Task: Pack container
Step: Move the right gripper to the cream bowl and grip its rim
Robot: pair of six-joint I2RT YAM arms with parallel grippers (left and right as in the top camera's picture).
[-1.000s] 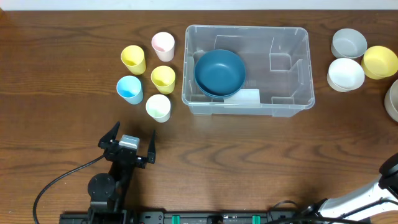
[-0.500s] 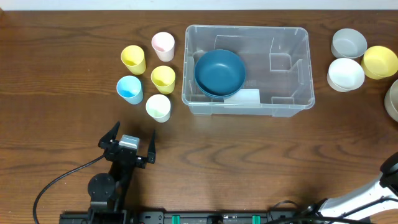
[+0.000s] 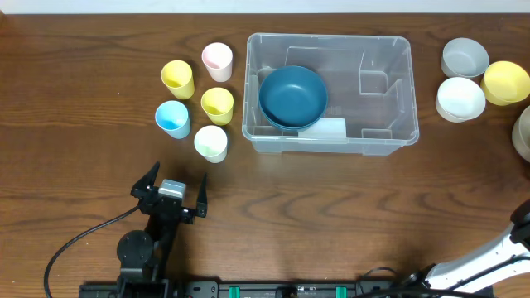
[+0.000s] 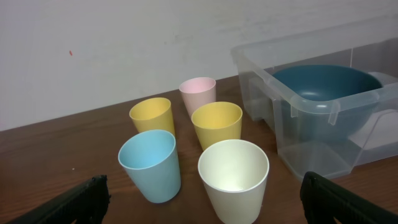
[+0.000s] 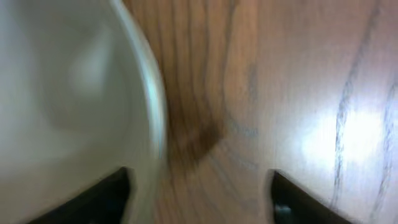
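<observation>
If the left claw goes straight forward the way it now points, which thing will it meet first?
Probably the cream cup, the nearest one, just right of centre in the wrist view of the left claw. The light blue cup stands beside it, to the left; depth is unclear.

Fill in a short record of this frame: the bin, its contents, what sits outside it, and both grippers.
bin: clear plastic, at table centre
inside: one dark blue bowl, at the left end
left of bin: pink cup, light blue cup, cream cup, two yellow cups
right of bin: grey bowl, white bowl, yellow bowl
left gripper: open, holding nothing, facing the cups
right gripper: at a pale bowl rim; view blurred, grip unclear
</observation>
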